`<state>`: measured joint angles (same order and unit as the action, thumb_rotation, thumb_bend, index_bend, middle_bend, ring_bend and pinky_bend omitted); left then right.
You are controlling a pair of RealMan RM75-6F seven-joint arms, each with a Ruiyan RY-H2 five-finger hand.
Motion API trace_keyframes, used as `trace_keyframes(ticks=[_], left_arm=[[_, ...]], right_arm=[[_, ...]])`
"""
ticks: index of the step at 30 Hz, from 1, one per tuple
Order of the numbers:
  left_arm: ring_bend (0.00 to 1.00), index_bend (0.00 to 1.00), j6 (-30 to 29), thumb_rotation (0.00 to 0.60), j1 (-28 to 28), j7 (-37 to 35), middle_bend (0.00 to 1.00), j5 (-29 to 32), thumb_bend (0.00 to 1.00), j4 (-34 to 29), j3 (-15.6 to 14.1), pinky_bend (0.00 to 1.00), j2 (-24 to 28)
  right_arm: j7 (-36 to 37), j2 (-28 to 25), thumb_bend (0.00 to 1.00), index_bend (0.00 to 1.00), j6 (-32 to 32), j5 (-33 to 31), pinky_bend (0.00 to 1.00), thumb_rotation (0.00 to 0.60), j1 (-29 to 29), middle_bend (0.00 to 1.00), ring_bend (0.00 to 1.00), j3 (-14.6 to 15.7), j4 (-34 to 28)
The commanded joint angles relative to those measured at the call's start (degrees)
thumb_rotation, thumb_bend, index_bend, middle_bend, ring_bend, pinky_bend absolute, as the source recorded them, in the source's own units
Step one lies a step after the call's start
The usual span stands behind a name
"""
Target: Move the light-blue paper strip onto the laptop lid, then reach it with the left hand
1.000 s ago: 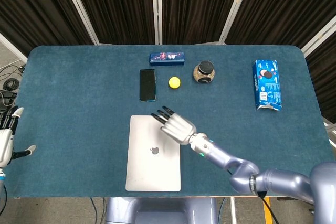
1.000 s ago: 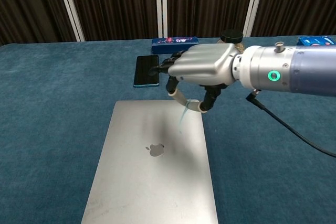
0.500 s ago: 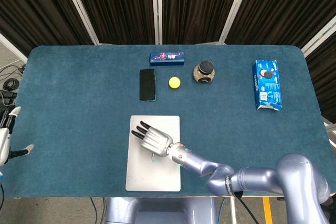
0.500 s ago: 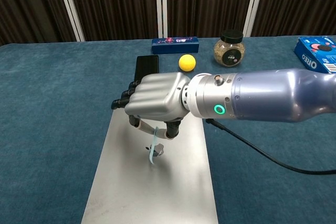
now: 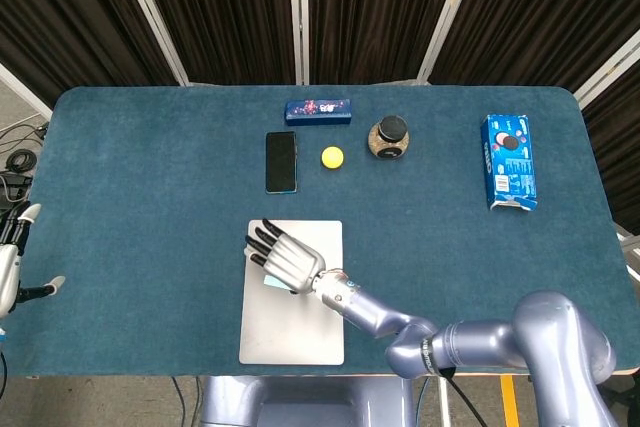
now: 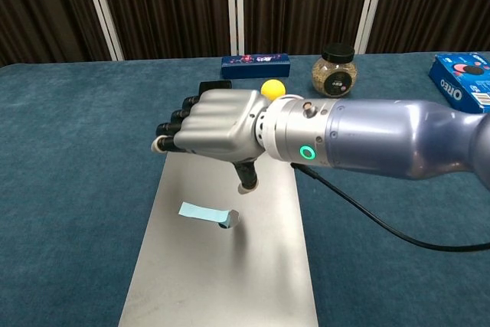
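Note:
The light-blue paper strip [image 6: 200, 211] lies flat on the silver laptop lid [image 6: 230, 281], left of the logo. In the head view only an end of the strip [image 5: 270, 284] peeks out under my right hand [image 5: 285, 259]. In the chest view the right hand [image 6: 218, 132] hovers just above the strip, fingers stretched to the left and thumb pointing down, holding nothing. My left hand [image 5: 12, 267] stays at the far left table edge, fingers apart and empty, well away from the laptop lid [image 5: 300, 332].
Beyond the laptop lie a black phone [image 5: 281, 161], a yellow ball [image 5: 332, 157], a dark-lidded jar [image 5: 389, 137] and a long blue box [image 5: 318, 109]. An Oreo box [image 5: 509, 162] sits at the far right. A cable [image 6: 367, 216] trails from my right wrist.
The right hand carried the strip from the lid's far edge toward its middle, let it go, and moved leftward. The strip now lies flat on the lid.

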<state>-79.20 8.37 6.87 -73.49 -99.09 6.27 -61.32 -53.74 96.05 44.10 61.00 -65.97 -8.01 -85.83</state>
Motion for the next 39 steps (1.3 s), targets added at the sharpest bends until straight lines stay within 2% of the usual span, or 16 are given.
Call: trace_keyframes(ticks=[1, 8, 12, 17, 23, 25, 28, 31, 33, 36, 39], left_arm=[[0.00, 0.00, 0.0, 0.600, 0.0, 0.1, 0.00, -0.1, 0.00, 0.0, -0.1, 0.00, -0.2], [0.00, 0.00, 0.4, 0.600, 0.2, -0.1, 0.00, -0.5, 0.00, 0.1, -0.4, 0.00, -0.6], [0.00, 0.00, 1.3, 0.600, 0.7, -1.0, 0.00, -1.8, 0.00, 0.8, -0.9, 0.00, -1.0], [0.00, 0.00, 2.3, 0.600, 1.6, -2.0, 0.00, -3.7, 0.00, 2.3, -1.4, 0.00, -2.0], [0.00, 0.00, 5.9, 0.600, 5.0, -3.8, 0.00, -7.5, 0.01, 4.1, -1.6, 0.00, -3.1], [0.00, 0.00, 6.9, 0.600, 5.9, -4.2, 0.00, -8.4, 0.08, 4.4, -1.7, 0.00, -3.2], [0.00, 0.00, 10.2, 0.600, 8.6, -4.6, 0.00, -11.1, 0.25, 4.5, -2.2, 0.00, -3.2], [0.00, 0.01, 12.5, 0.600, 10.8, -5.4, 0.00, -13.0, 0.44, 4.2, -2.4, 0.00, -3.2], [0.00, 0.04, 14.8, 0.600, 12.9, -6.4, 0.00, -14.4, 0.62, 3.8, -2.4, 0.00, -3.5], [0.00, 0.11, 19.4, 0.600, 16.8, -6.2, 0.00, -15.7, 0.80, 2.7, -2.2, 0.00, -4.5], [0.00, 0.18, 23.4, 0.600, 20.3, -4.9, 0.00, -15.9, 0.89, 1.7, -1.5, 0.00, -6.0]], right_arm=[[0.5, -2.9, 0.06, 0.00, 2.4, 0.2, 0.00, 0.600, 1.1, 0.00, 0.00, -0.1, -2.9], [6.9, -13.2, 0.06, 0.00, 9.7, 4.3, 0.00, 0.600, 7.0, 0.00, 0.00, 0.9, -10.1], [15.3, -20.5, 0.06, 0.00, 15.3, 9.6, 0.00, 0.600, 13.1, 0.00, 0.00, 3.2, -12.2], [28.3, -26.9, 0.06, 0.00, 22.6, 16.3, 0.00, 0.600, 21.4, 0.00, 0.00, 6.7, -9.0], [44.1, -29.7, 0.00, 0.00, 30.9, 18.9, 0.00, 0.600, 32.5, 0.00, 0.00, 11.2, -1.9], [47.2, -29.6, 0.00, 0.00, 32.1, 20.5, 0.00, 0.600, 34.0, 0.00, 0.00, 12.0, 0.1], [53.1, -29.6, 0.00, 0.00, 34.5, 23.2, 0.00, 0.600, 37.3, 0.00, 0.00, 13.7, 3.6], [55.3, -29.4, 0.00, 0.00, 36.9, 24.0, 0.00, 0.600, 39.7, 0.00, 0.00, 14.0, 4.6], [55.3, -29.5, 0.00, 0.00, 38.5, 23.6, 0.00, 0.600, 41.8, 0.00, 0.00, 14.0, 3.8], [54.7, -30.1, 0.00, 0.00, 40.5, 23.1, 0.00, 0.600, 44.4, 0.00, 0.00, 13.8, 0.3], [54.6, -30.2, 0.00, 0.00, 42.0, 23.1, 0.00, 0.600, 46.2, 0.00, 0.00, 13.4, -2.2]])
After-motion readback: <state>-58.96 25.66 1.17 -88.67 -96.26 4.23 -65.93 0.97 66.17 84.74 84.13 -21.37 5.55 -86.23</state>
